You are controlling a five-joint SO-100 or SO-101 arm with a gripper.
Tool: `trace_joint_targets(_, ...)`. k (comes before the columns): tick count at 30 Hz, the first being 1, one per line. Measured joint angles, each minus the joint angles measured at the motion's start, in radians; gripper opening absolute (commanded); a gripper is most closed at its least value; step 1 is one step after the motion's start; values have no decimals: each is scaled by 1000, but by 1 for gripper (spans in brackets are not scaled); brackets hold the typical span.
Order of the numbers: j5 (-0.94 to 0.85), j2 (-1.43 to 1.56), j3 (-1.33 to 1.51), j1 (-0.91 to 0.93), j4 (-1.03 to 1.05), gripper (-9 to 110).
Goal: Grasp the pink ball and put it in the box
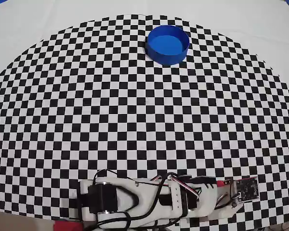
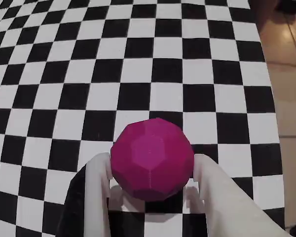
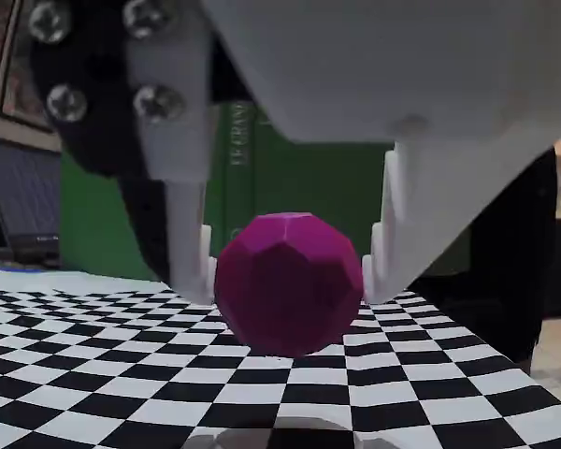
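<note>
A black-and-white checkered cloth is covering the table. Beyond its edge, in the wrist view, a tiled floor is showing. In the fixed view, a green panel is standing behind, dimly lit.

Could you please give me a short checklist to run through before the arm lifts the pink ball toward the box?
1. Ball between the fingers: ok. In the wrist view the pink ball sits between both white fingers.
2. Grip closed on the ball: ok. In the fixed view the gripper brackets the ball closely and holds it.
3. Ball off the cloth: ok. It appears to be held above the checkered cloth.
4. Box free to receive: ok. The box looks empty in the overhead view.
5. Path to the box: ok. Nothing lies on the cloth between the arm and the box.
</note>
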Motion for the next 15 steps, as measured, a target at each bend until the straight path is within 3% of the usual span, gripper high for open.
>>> trace_joint_targets(15,0,0,-25,0,-28,0)
